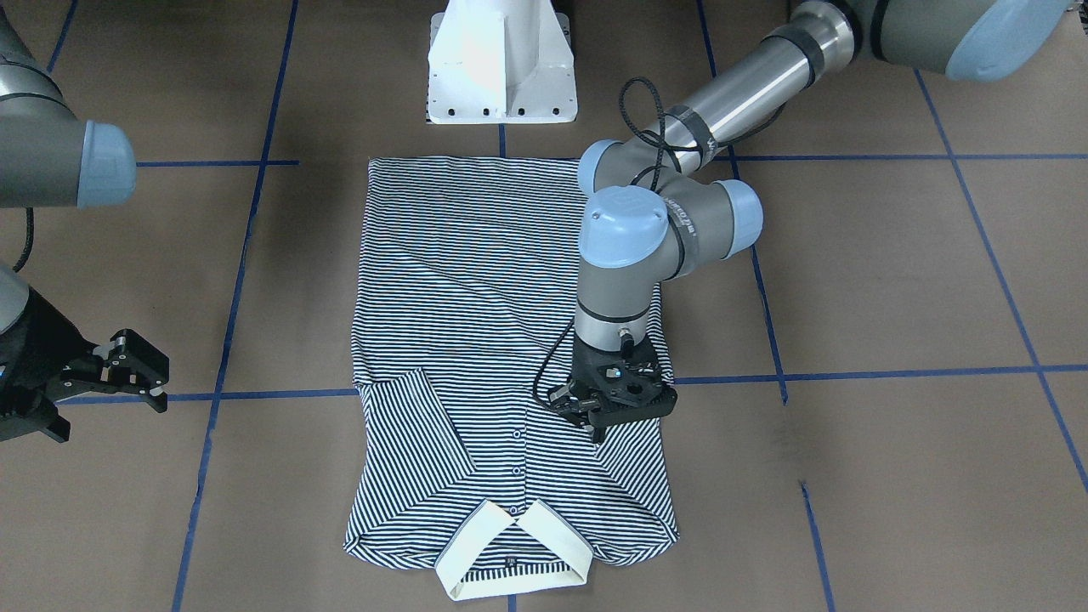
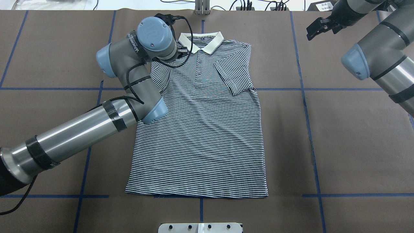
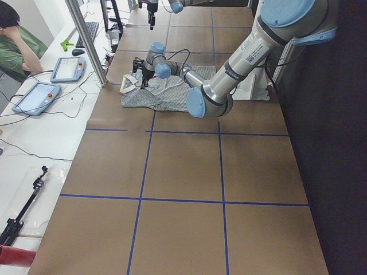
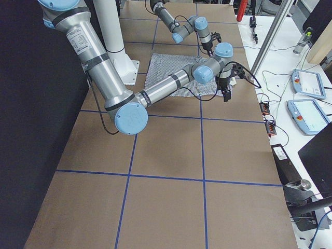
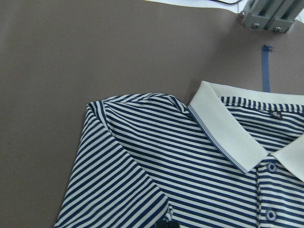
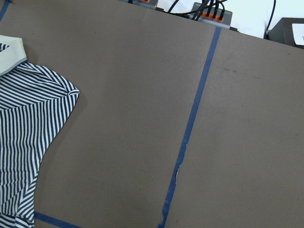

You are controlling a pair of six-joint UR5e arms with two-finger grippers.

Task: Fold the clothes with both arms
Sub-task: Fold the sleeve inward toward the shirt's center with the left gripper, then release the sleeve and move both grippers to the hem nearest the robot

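The striped polo shirt lies flat on the brown table, front up, cream collar toward the operators' side. Both sleeves are folded inward over the chest; the right-side sleeve lies flat. My left gripper points down onto the tip of the other folded sleeve, fingers drawn together on the cloth; its wrist view shows the shoulder and collar close below. My right gripper hangs open and empty off to the side of the shirt, well apart from it.
The white pedestal base stands just behind the shirt's hem. Blue tape lines grid the table. An aluminium post rises at the far edge near the collar. Tablets and a seated person are beyond that edge.
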